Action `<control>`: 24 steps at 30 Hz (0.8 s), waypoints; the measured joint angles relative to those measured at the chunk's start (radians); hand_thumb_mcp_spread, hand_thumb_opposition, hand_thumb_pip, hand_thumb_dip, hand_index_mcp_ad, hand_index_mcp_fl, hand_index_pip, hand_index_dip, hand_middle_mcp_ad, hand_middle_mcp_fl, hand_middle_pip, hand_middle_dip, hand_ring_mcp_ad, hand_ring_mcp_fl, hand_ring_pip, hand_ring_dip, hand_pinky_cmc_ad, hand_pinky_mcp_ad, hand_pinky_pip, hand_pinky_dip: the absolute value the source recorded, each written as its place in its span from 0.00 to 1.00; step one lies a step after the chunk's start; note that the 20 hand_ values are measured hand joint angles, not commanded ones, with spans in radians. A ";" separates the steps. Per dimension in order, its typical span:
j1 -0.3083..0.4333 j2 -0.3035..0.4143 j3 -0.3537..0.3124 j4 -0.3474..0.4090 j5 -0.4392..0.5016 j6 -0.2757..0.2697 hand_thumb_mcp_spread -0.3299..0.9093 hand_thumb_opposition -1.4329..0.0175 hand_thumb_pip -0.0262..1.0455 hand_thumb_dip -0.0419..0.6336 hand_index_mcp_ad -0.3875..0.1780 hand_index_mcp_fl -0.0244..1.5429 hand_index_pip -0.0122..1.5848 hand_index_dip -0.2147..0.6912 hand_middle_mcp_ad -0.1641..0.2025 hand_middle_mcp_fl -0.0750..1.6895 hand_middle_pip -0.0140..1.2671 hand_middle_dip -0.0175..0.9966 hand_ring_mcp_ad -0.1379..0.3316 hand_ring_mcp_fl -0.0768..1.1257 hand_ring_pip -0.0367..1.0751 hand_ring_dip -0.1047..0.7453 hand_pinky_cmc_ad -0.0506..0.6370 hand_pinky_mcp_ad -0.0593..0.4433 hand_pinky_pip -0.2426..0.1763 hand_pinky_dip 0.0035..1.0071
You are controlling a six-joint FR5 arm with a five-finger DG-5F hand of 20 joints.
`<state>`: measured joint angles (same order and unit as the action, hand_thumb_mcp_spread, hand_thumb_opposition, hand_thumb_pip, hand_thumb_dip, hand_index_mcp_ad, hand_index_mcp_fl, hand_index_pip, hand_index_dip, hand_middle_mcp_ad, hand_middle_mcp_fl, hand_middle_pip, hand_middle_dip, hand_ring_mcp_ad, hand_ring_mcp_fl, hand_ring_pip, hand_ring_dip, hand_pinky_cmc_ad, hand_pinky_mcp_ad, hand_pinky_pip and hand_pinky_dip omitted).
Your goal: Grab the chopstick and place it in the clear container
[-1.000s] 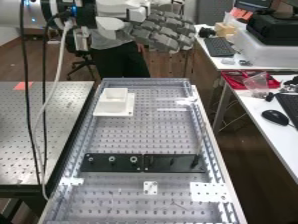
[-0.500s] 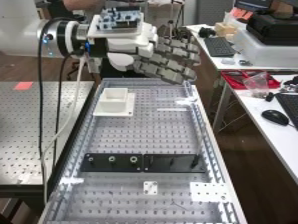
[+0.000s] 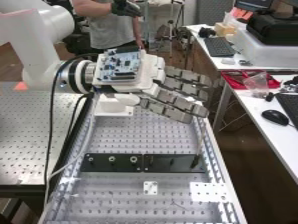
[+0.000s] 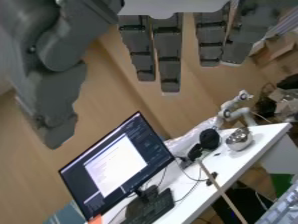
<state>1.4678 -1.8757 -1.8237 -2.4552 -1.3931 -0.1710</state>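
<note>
Perforated metal tabletop (image 3: 40, 127) lies at the high view's left, beside your bench (image 3: 116, 192). Next comes the white container (image 3: 108, 104), partly behind the hand (image 3: 178, 101). You have the hand spread wide above the bench's far part, fingers extended and holding nothing. Farther right, the chopstick (image 3: 200, 144) stands roughly upright at the black strip's (image 3: 174, 163) right end. You look to be at the approach; next, lower the hand beside the stick, align thumb and fingers, then pinch gently.
</note>
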 joint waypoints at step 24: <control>0.001 -0.256 0.095 0.153 0.282 0.474 0.57 0.45 0.82 0.49 0.77 0.29 0.70 0.26 0.80 0.36 0.40 0.50 0.81 0.34 0.11 0.42 0.36 0.60 0.42 0.37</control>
<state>1.4692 -2.1318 -1.7288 -2.3018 -1.1108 0.3029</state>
